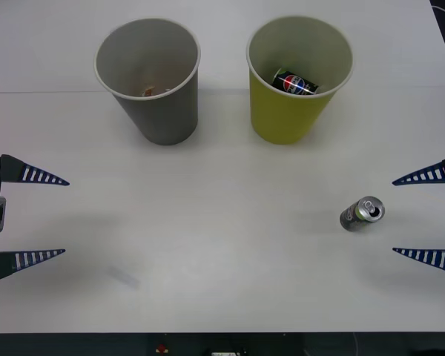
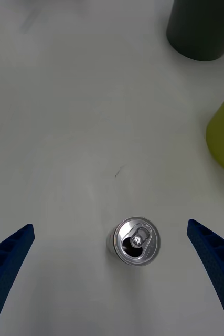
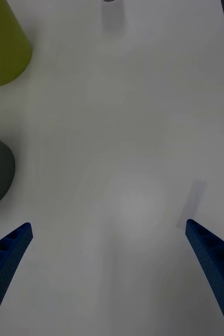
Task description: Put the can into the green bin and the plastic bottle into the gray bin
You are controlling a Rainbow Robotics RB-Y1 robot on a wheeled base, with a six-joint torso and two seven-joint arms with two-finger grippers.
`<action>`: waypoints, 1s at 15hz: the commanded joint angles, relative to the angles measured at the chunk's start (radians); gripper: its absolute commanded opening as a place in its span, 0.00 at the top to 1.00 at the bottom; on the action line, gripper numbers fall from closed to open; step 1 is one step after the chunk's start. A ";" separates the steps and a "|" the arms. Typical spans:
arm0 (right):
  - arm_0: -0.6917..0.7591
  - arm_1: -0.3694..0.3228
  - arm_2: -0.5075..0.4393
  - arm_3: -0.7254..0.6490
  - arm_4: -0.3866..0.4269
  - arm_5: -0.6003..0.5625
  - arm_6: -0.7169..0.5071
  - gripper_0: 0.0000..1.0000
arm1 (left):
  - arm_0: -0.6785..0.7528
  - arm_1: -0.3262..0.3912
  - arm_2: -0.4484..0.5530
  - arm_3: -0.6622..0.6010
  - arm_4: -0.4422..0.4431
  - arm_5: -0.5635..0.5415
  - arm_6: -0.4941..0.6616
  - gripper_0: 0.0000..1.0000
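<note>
Blue ribbed fingers of my right gripper (image 2: pixel 112 278) stand spread wide and hold nothing, with the can (image 2: pixel 136 240) upright on the white bench (image 1: pixel 208 222) between them, slightly nearer one finger. To grasp well, I centre first, then descend and close on the side wall below the rim. My left gripper (image 1: pixel 44 216) waits agape and bare at the bench's left. The green bin (image 1: pixel 297 81) already holds a dark logo can (image 1: pixel 295 82); the gray bin (image 1: pixel 150 78) holds something small, possibly bottle scraps.
</note>
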 commanded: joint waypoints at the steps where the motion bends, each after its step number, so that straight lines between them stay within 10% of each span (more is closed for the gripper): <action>1: 0.000 0.000 0.000 0.000 0.000 0.000 0.000 0.00 | 0.000 0.000 0.000 0.000 0.000 0.000 0.000 0.00; 15: 0.261 -0.054 -0.005 0.010 -0.298 0.259 0.130 0.00 | 0.000 0.000 0.000 0.000 0.000 0.000 0.000 0.00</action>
